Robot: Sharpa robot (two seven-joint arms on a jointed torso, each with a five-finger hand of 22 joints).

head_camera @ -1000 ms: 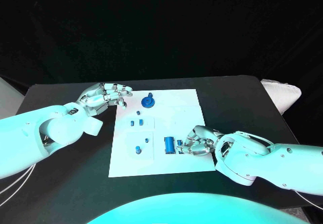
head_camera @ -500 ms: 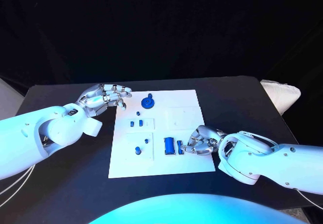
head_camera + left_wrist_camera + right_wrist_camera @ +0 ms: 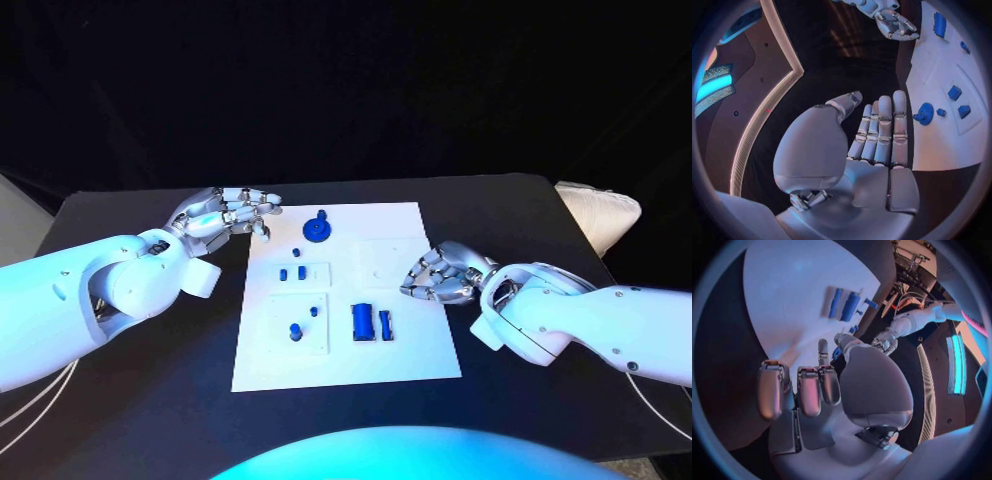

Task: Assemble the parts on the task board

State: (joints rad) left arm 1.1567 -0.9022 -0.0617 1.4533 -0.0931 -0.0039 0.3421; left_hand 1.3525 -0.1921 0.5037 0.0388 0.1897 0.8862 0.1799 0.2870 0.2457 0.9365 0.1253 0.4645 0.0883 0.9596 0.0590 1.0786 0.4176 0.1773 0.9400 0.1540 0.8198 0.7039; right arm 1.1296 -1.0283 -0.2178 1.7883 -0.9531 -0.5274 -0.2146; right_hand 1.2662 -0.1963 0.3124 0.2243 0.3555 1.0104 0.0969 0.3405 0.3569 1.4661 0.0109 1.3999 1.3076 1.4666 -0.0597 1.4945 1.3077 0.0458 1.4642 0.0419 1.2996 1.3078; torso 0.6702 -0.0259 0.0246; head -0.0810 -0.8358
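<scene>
The white task board (image 3: 411, 350) lies in the middle of the table. On it are a round blue part (image 3: 317, 232) at the far end, small blue pieces (image 3: 293, 271) on its left half, and a wide blue block (image 3: 362, 321) with a thin blue bar (image 3: 385, 324) beside it. My left hand (image 3: 228, 212) hovers at the board's far left corner, holding nothing, its fingers straight and side by side (image 3: 879, 135). My right hand (image 3: 444, 272) sits at the board's right edge, beyond the block and apart from it, with nothing in its closed fingers (image 3: 807, 390).
The black table (image 3: 144, 380) surrounds the board with free room on both sides. A pale padded object (image 3: 599, 215) sits at the table's far right edge. The right wrist view shows the block (image 3: 849, 306) and bar (image 3: 835, 302) lying side by side.
My right hand has drawn back from the wide block and thin bar toward the board's right edge, leaving both lying on the board. The left hand has stayed in place.
</scene>
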